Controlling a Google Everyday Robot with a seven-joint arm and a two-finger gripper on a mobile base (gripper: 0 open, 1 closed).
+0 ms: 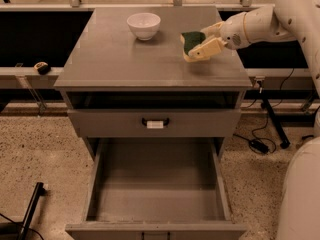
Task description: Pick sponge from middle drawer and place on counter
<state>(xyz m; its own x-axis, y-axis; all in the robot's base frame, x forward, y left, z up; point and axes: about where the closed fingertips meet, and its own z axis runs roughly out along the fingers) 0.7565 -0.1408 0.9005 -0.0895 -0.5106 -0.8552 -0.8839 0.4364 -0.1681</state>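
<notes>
The sponge [190, 40], dark green on pale yellow foam, is tilted between the opening fingers of my gripper [198, 43]. It is over the right part of the grey counter [120, 59], at or just above its surface. My white arm comes in from the right. The middle drawer [157, 189] is pulled out wide below, and its flat grey floor is bare.
A white bowl [143, 25] stands on the counter, back and left of the sponge. A closed drawer front with a black handle and white label [155, 122] sits above the open drawer. Cables lie on the speckled floor at right [260, 144]. A small dark object [42, 67] rests on the left ledge.
</notes>
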